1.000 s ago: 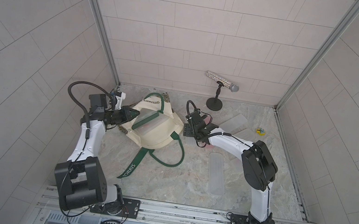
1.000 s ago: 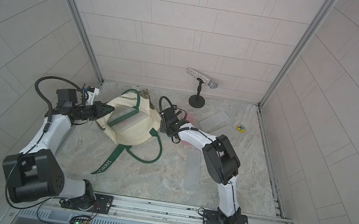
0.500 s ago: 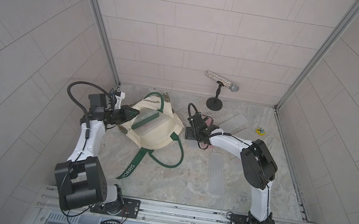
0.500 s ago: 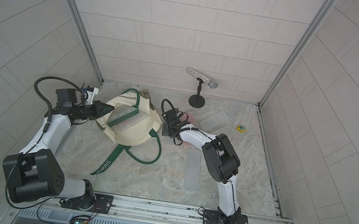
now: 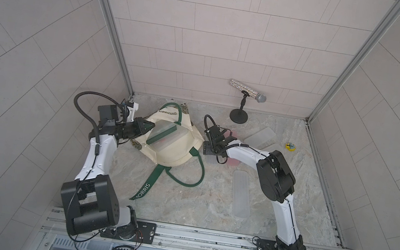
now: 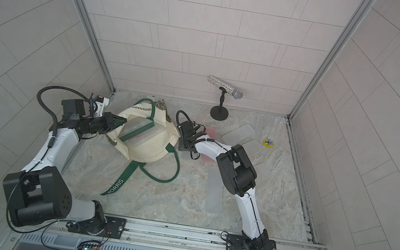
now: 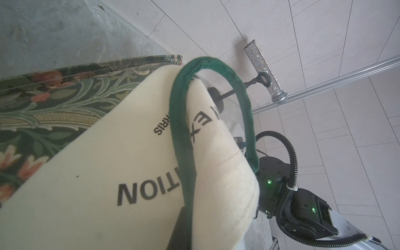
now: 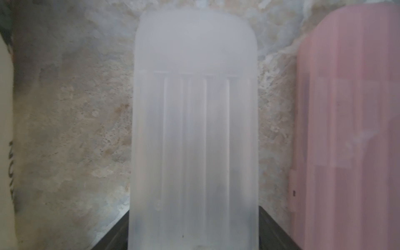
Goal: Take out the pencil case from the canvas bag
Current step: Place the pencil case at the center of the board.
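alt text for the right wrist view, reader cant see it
A frosted pencil case fills the middle, gripped on both sides by the right tool's dark jaws, with the mottled marble table behind it. A pink pencil case lies beside it, apart, and a cream sliver of the canvas bag shows at the opposite edge.

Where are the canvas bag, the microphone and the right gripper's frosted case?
canvas bag [image 5: 175, 154]: in a top view, cream side.
microphone [image 5: 261, 97]: in a top view, mesh head.
frosted case [image 8: 194, 129]: right wrist view, ribbed middle.
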### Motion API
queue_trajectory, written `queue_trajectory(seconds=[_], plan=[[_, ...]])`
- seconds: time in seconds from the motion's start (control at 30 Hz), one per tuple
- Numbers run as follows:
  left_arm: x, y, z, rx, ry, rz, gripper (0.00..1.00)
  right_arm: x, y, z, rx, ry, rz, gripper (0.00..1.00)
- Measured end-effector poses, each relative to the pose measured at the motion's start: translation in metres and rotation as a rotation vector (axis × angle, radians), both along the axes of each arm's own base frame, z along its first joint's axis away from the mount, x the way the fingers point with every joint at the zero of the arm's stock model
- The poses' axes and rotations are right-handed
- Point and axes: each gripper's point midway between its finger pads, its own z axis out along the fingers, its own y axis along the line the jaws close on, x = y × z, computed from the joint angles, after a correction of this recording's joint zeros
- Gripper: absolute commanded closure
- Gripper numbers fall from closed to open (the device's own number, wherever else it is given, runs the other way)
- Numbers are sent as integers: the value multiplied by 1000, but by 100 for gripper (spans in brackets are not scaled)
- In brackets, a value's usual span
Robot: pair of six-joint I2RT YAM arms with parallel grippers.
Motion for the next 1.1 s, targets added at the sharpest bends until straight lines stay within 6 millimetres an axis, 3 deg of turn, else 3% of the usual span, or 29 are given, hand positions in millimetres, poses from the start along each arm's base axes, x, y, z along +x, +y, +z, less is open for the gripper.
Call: queue_trajectory(seconds=[0.37,0.6,1.1], plan=[[1,0,-1,-10,1,5,100,6,-1,1,-2,4,9,7],[1,1,-1,-14,0,10,100,7,6,8,43,-5,29,2],[1,1,0,-37,7,14,100,-5,11,100,266,-166,51,0]])
